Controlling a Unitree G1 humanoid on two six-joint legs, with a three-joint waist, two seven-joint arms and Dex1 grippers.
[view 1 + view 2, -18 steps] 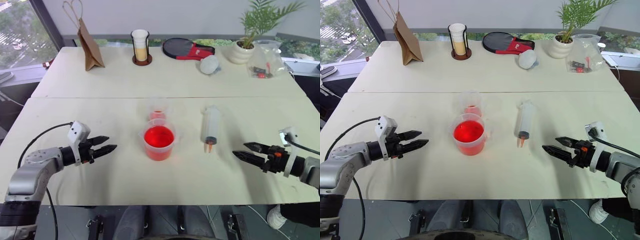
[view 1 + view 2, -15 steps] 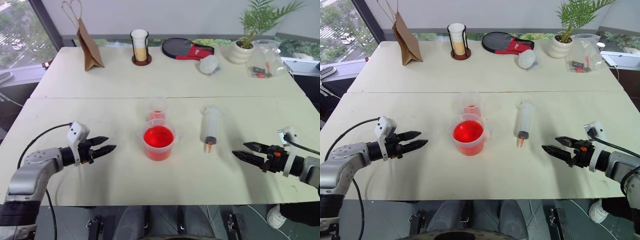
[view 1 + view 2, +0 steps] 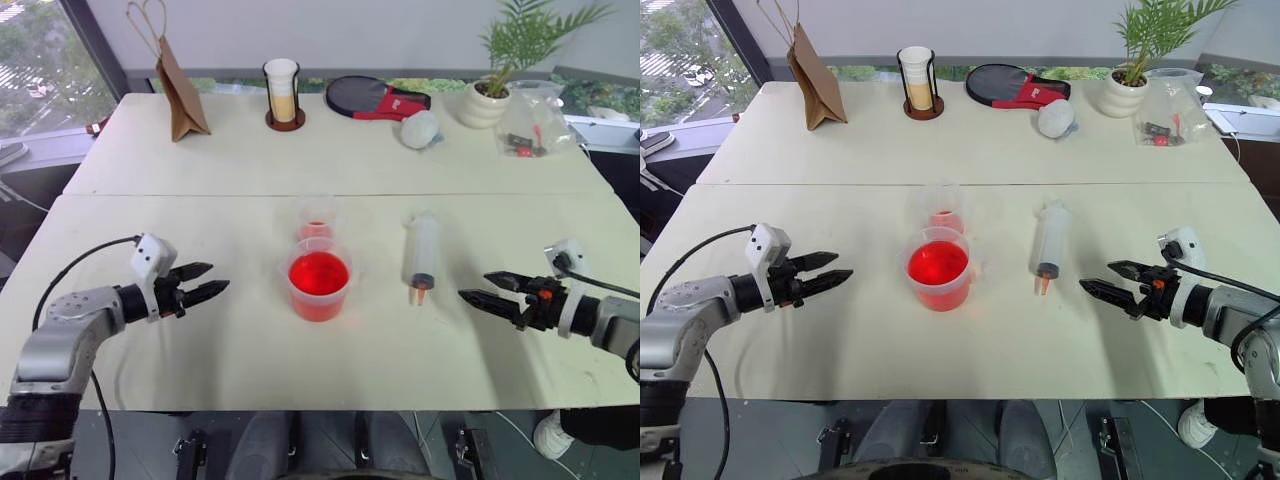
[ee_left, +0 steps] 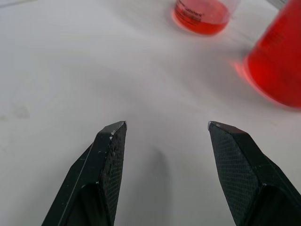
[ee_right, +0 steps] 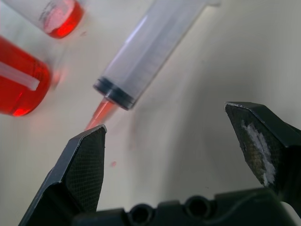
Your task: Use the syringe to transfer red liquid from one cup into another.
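Note:
The syringe (image 3: 421, 255) lies flat on the white table, right of centre, its orange-red tip (image 3: 419, 293) pointing toward me. The wide cup (image 3: 318, 280) full of red liquid (image 3: 318, 272) stands at the centre. Just behind it is the smaller cup (image 3: 317, 220), with a little red at its bottom. My right gripper (image 3: 476, 287) is open just right of the syringe's tip, apart from it, and the right wrist view shows the syringe (image 5: 150, 52) ahead of the fingers. My left gripper (image 3: 212, 278) is open and empty, left of the wide cup (image 4: 277, 66).
Along the far table edge stand a brown paper bag (image 3: 178, 85), a tall glass with beige contents (image 3: 282, 92), a black and red paddle case (image 3: 372, 98), a white ball (image 3: 418, 128), a potted plant (image 3: 485, 95) and a clear bag (image 3: 530, 125).
My right gripper has edged slightly farther from me and leftward, toward the syringe's tip. The left gripper has drawn slightly left. Cups and syringe have stayed put.

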